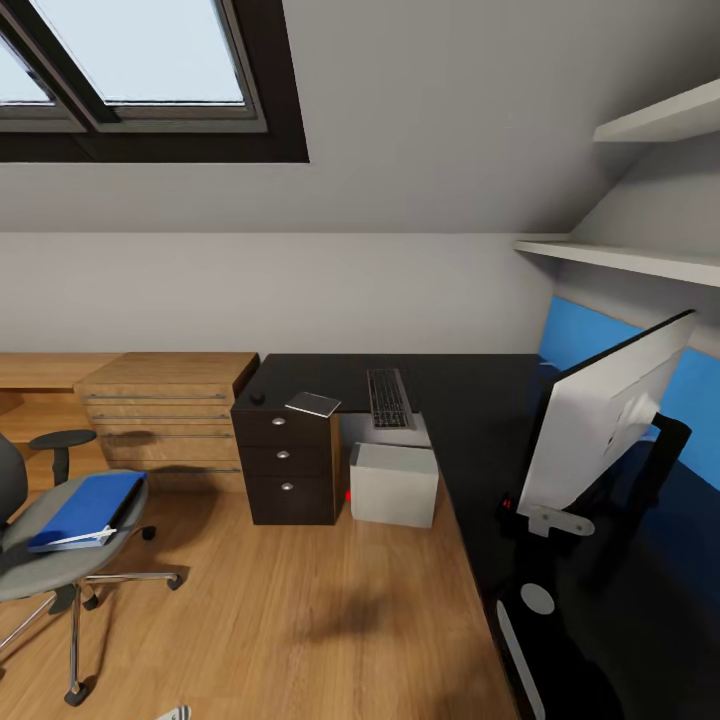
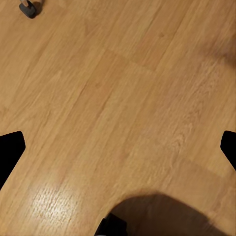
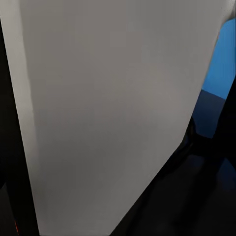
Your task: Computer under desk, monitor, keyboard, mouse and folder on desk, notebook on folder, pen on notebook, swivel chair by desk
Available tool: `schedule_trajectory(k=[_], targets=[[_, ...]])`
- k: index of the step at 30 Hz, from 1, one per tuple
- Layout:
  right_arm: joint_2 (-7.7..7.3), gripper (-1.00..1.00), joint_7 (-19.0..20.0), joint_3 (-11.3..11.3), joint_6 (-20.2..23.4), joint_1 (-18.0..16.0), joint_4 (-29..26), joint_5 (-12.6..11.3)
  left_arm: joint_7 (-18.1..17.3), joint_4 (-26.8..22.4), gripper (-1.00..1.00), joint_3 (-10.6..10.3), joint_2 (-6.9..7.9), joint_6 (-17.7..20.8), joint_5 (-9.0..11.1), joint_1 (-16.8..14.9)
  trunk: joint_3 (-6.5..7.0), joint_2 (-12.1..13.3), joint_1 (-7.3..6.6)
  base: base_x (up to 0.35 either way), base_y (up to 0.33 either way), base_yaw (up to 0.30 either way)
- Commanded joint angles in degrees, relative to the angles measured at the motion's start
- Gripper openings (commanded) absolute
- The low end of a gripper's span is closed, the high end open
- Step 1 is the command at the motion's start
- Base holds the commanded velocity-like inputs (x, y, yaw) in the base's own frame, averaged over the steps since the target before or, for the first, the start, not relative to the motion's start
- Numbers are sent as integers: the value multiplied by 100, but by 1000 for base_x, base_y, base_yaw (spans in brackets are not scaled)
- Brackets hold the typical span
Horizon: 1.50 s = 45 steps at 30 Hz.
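Observation:
The black desk (image 1: 470,400) carries the keyboard (image 1: 388,398), the grey notebook (image 1: 313,404) and the small mouse (image 1: 258,397) above its drawer unit (image 1: 285,460). Under the desk stands the grey computer (image 1: 394,484). On the desk's right wing the monitor (image 1: 600,420) leans, its grey back (image 3: 108,113) close in the right wrist view; I cannot make out that gripper's fingers there. At the left stands the swivel chair (image 1: 40,565), with the blue folder (image 1: 88,508) on its seat. I cannot pick out the pen. My left gripper (image 2: 118,147) hangs open over the oak floor (image 2: 123,88).
Low oak cabinets (image 1: 165,410) line the wall left of the desk. Shelves (image 1: 620,255) and a blue wall panel (image 1: 590,340) sit above its right wing. A chair castor (image 2: 28,7) lies beyond the left gripper. Bare floor (image 1: 300,600) separates the chair from the desk.

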Motion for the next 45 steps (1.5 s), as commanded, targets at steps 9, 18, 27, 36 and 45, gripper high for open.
schedule_trajectory(k=[9,18,27,36,45], targets=[[-4,100,-11,-14,-5,-5,4,42,51,-12,100,-36,5,17,29,-4,-6,-4,0,-86,-76,0],[-4,100,-11,-6,-9,-5,12,42,51,-12,100,-36,5,17,29,-6,-6,-4,0,-65,-45,0],[3,100,-17,-5,-9,-4,-23,42,51,-12,100,-36,5,18,29,-2,-6,-4,0,-143,-127,0],[7,100,-21,-5,8,-4,-97,42,51,-7,100,-36,8,26,29,-5,-6,-4,0,-149,-93,0],[5,100,-20,-19,24,-4,-378,42,51,-4,100,-36,7,24,29,-4,-6,-4,0,-155,-98,0]])
